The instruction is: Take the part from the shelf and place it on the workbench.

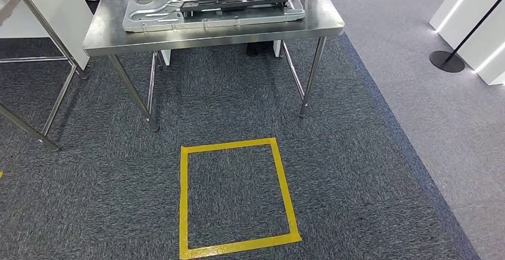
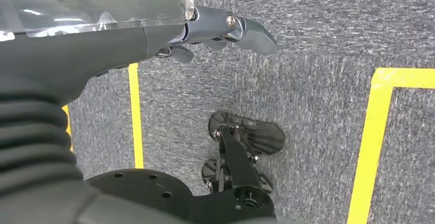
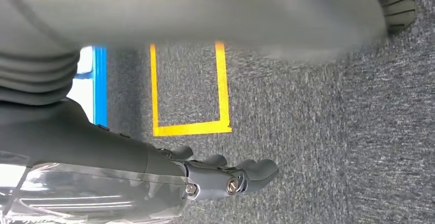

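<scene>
Overhead, ribbed grey metal part point(image 1: 213, 7) on steel workbench point(image 1: 101, 40); both hands' fingers point(image 2: 246, 29) point(image 3: 251, 172) loosely extended, empty.

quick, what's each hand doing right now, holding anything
Left hand: holds nothing, fingers look loosely extended over the carpet.
Right hand: holds nothing, fingers loosely extended over the carpet.

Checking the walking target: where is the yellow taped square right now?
In the head view, the yellow taped square lies on the dark carpet, just in front of the steel workbench holding the metal part.
</scene>
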Controlling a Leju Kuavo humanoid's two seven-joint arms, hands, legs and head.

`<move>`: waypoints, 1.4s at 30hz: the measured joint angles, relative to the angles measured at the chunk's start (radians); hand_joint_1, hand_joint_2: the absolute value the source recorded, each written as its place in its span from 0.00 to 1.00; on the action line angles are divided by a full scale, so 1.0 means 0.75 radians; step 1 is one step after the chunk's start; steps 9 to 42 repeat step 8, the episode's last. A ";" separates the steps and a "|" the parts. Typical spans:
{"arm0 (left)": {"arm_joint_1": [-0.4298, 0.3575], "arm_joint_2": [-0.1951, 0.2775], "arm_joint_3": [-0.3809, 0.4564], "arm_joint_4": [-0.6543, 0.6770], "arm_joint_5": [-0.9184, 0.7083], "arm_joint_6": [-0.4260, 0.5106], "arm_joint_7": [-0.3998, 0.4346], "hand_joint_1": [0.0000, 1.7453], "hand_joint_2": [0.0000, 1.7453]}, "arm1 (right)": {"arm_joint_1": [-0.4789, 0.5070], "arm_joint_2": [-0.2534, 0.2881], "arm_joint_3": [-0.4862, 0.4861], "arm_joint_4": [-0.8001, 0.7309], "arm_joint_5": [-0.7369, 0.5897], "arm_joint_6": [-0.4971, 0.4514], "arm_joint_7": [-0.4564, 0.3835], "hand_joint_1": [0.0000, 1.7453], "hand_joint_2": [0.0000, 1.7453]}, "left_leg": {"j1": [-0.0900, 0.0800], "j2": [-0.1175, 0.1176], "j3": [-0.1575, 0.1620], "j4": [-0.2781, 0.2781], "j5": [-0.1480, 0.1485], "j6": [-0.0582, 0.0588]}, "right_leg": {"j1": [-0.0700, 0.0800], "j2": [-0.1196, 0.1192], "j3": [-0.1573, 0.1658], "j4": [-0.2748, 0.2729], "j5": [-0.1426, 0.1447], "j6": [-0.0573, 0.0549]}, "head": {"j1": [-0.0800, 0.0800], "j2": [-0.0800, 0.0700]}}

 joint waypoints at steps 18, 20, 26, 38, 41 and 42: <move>0.016 0.009 -0.103 -0.001 0.106 -0.011 0.038 0.00 1.00 | 0.010 -0.009 0.066 -0.006 -0.104 0.021 0.000 0.00 1.00 | 0.001 0.000 0.000 0.000 0.001 -0.001 | -0.001 0.000 0.000 0.002 0.000 -0.001 | 0.000 0.000; 0.016 0.009 -0.103 -0.001 0.106 -0.011 0.038 0.00 1.00 | 0.010 -0.009 0.066 -0.006 -0.104 0.021 0.000 0.00 1.00 | 0.001 0.000 0.000 0.000 0.001 -0.001 | -0.001 0.000 0.000 0.002 0.000 -0.001 | 0.000 0.000; 0.016 0.009 -0.103 -0.001 0.106 -0.011 0.038 0.00 1.00 | 0.010 -0.009 0.066 -0.006 -0.104 0.021 0.000 0.00 1.00 | 0.001 0.000 0.000 0.000 0.001 -0.001 | -0.001 0.000 0.000 0.002 0.000 -0.001 | 0.000 0.000; 0.016 0.009 -0.103 -0.001 0.106 -0.011 0.038 0.00 1.00 | 0.010 -0.009 0.066 -0.006 -0.104 0.021 0.000 0.00 1.00 | 0.001 0.000 0.000 0.000 0.001 -0.001 | -0.001 0.000 0.000 0.002 0.000 -0.001 | 0.000 0.000; 0.016 0.009 -0.103 -0.001 0.106 -0.011 0.038 0.00 1.00 | 0.010 -0.009 0.066 -0.006 -0.104 0.021 0.000 0.00 1.00 | 0.001 0.000 0.000 0.000 0.001 -0.001 | -0.001 0.000 0.000 0.002 0.000 -0.001 | 0.000 0.000; 0.016 0.009 -0.103 -0.001 0.106 -0.011 0.038 0.00 1.00 | 0.010 -0.009 0.066 -0.006 -0.104 0.021 0.000 0.00 1.00 | 0.001 0.000 0.000 0.000 0.001 -0.001 | -0.001 0.000 0.000 0.002 0.000 -0.001 | 0.000 0.000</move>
